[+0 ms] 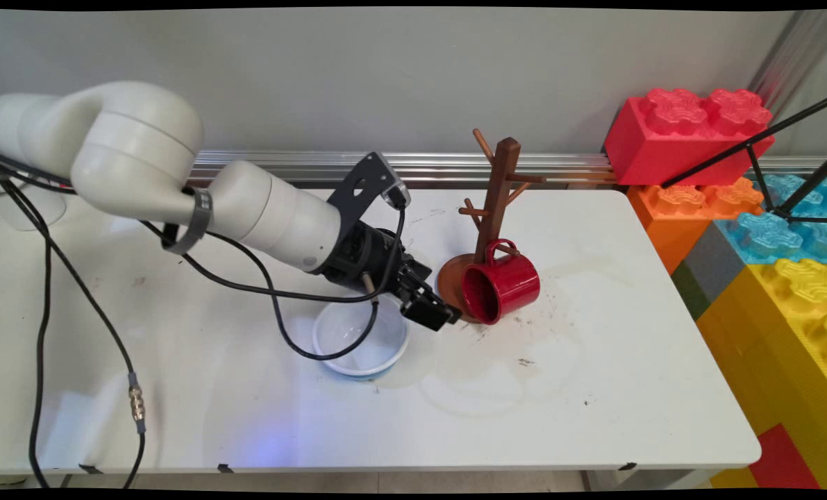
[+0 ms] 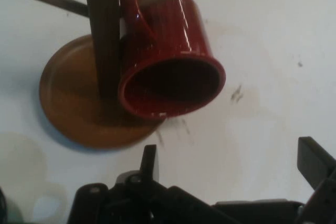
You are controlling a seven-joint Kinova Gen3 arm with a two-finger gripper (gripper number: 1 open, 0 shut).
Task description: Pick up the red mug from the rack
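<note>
Jaws spread wide, holding nothing; my gripper (image 2: pixel 226 169) hovers low. Red mug (image 2: pixel 170 64) hangs on the wooden mug tree (image 2: pixel 102 40) just ahead, rim facing me. White bowl (image 1: pixel 361 340) sits behind, under my wrist.

- White rectangular table (image 1: pixel 594 389), stained toward its middle.
- Brown wooden mug tree (image 1: pixel 494 208), round base, near the table's middle.
- White round bowl (image 1: pixel 357 347), mid-table.
</note>
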